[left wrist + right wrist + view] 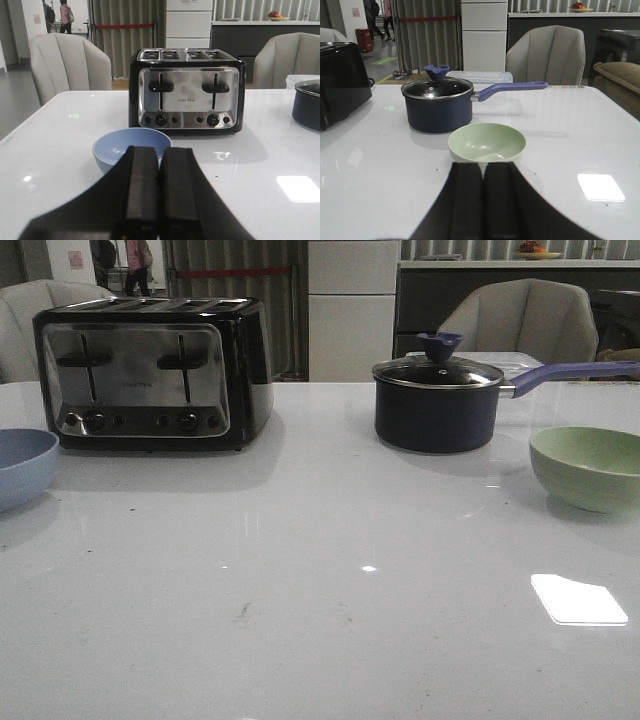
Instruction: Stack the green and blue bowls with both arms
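Sitting far apart on the white table [320, 620], the blue bowl [22, 466] rests at the left edge beside the toaster [150, 370], while the green bowl [588, 467] rests at the right, near the saucepan [440, 405]. Both bowls are upright and empty. The left gripper [159, 190] points at the blue bowl with its fingers pressed together, and the right gripper [483, 200] likewise faces the green bowl, closed on nothing.

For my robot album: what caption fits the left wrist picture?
Shut fingers face the blue bowl before a toaster.

Toaster [153, 372] — lidded saucepan [438, 403] — white table [300, 590]
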